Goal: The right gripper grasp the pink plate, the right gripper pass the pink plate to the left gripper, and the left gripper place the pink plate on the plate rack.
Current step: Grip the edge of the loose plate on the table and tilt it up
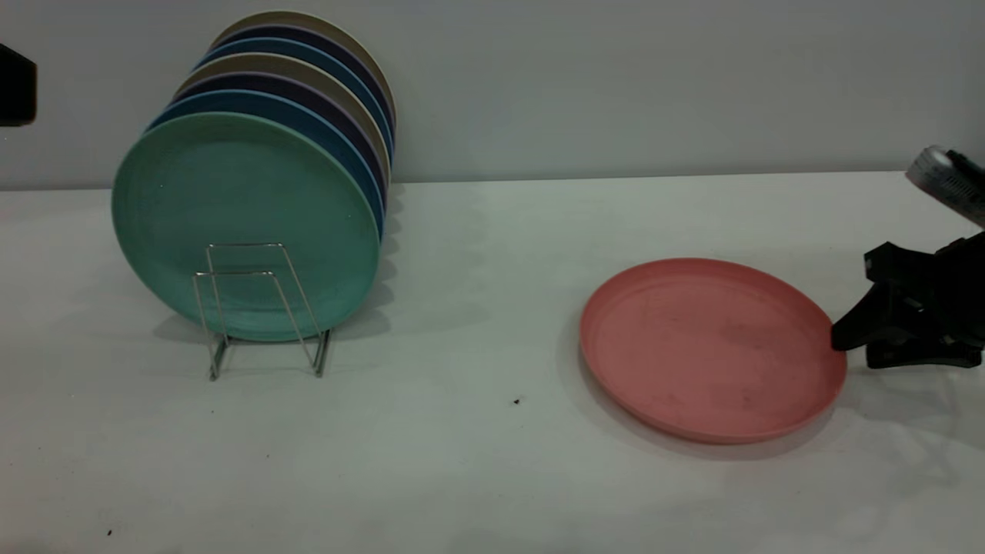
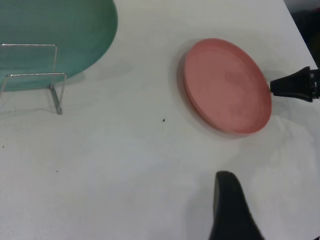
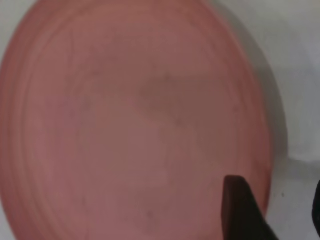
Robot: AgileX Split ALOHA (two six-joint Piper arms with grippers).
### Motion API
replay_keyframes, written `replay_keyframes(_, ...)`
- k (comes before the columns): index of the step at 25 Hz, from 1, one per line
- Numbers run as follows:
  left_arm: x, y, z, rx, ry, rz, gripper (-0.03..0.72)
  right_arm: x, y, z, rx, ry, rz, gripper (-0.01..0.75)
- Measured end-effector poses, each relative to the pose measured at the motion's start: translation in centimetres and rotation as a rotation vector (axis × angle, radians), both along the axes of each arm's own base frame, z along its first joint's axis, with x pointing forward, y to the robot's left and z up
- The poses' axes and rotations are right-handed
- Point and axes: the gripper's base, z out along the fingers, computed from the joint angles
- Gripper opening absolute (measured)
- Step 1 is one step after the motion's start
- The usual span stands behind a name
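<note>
My right gripper (image 1: 840, 338), partly open, reaches the rim of the pink plate (image 1: 712, 346), which lies flat on the tabletop (image 1: 477, 431); grasp, handover and racking remain.

A lab-like test bench: bare white table (image 1: 477, 462), plain grey wall (image 1: 616, 77), staged plates.

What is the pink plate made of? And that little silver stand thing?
The pink plate looks like matte plastic: dull, no shine, faintly scuffed. The plate rack looks like thin shiny metal wire, bent into loops, though that is only a guess from its gleam.
</note>
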Motion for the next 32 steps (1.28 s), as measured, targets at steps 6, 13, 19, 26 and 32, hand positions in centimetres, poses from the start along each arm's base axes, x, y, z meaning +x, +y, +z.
replay_keyframes(6, 0.0, 0.0, 0.0, 0.000, 0.000, 0.000, 0.451, 0.5, 0.2, -1.5, 0.065, 0.019, -0.032, 0.367)
replay_keyframes(13, 0.0, 0.0, 0.0, 0.000, 0.000, 0.000, 0.451, 0.4, 0.7, -1.9, 0.071, 0.031, -0.022, 0.210)
replay_keyframes(19, 0.0, 0.0, 0.1, -0.013, -0.001, 0.003, 0.451, 0.3, 0.8, -1.9, 0.079, 0.042, -0.018, 0.020)
replay_keyframes(26, 0.9, -0.5, -0.9, -0.022, 0.043, -0.047, 0.451, 0.6, 0.3, 1.4, 0.001, -0.011, 0.066, 0.020)
replay_keyframes(32, 3.8, -1.2, -4.3, -0.052, 0.162, -0.114, 0.451, 0.7, 1.5, 3.5, -0.036, -0.026, 0.120, 0.020)
